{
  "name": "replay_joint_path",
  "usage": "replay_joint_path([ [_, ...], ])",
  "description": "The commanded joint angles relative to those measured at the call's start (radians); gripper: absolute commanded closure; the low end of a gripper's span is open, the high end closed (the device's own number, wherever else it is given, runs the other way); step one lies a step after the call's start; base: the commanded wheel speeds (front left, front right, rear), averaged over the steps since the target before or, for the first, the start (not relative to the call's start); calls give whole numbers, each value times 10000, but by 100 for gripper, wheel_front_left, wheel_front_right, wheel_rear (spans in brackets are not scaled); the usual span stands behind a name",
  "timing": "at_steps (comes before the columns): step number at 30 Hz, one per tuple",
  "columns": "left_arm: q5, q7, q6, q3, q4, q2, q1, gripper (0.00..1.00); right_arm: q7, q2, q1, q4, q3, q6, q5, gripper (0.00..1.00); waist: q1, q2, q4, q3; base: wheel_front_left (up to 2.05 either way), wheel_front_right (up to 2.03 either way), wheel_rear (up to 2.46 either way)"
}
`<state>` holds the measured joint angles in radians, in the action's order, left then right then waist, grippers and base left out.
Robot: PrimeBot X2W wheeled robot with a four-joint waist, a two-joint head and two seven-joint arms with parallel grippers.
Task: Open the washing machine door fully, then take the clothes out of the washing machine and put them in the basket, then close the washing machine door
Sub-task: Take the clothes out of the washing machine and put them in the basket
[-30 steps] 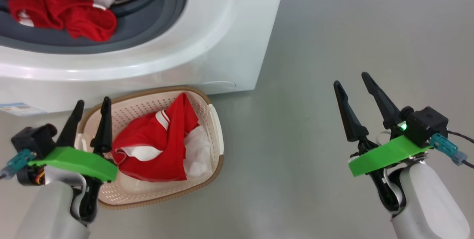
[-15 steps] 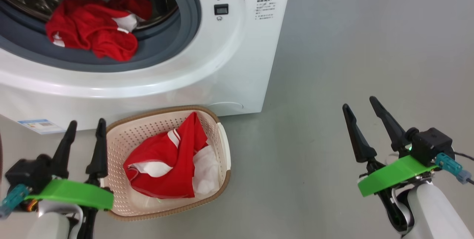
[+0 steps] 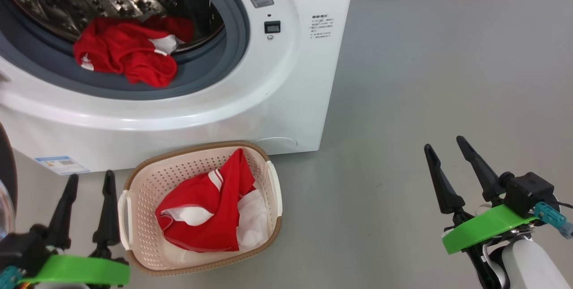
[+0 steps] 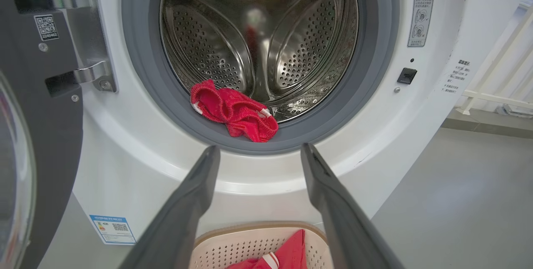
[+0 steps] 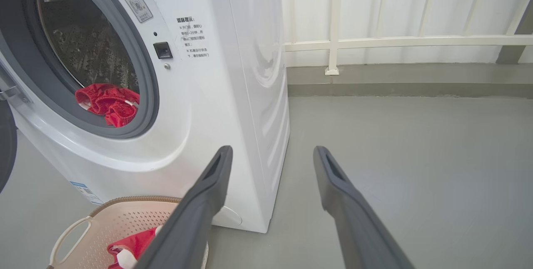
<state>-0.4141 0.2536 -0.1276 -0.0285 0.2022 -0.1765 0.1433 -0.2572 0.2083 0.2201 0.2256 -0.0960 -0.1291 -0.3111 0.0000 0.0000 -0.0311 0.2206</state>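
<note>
A smooth, matt grey floor spreads out wide to the right. On it stands a big white front-loading washing machine. Just before the machine's lower front sits a small cream perforated plastic basket with a brown woven-look rim.

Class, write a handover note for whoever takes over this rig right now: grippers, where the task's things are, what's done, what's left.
Left gripper: open, empty, low beside the basket.
Right gripper: open, empty, over the floor to the right of the washing machine.
Washing machine door: swung open at the left.
Red garment: lies at the mouth of the drum.
Clothes in the basket: red and white pieces.
Done: door open, some clothes moved.
Left: take out the red garment, drop it in the basket, close the door.
</note>
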Motion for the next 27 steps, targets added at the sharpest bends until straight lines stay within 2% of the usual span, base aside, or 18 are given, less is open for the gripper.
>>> replay_joint_path([
  [1, 172, 82, -31, 527, -446, -130, -140, 0, -46, 110, -251, -277, -146, -16, -92, 0, 0, 0, -40, -49, 0, 0, 0],
  [10, 479, 82, -31, 1064, -1145, 158, -891, 0, -46, 85, -418, -341, -72, -16, -77, 0, 0, 0, -115, -81, 0, 0, 0],
  [27, 462, 82, -31, 985, -1175, 206, -851, 0, -46, 14, -358, -381, -15, -16, -51, 0, 0, 0, -75, 104, 0, 0, 0],
])
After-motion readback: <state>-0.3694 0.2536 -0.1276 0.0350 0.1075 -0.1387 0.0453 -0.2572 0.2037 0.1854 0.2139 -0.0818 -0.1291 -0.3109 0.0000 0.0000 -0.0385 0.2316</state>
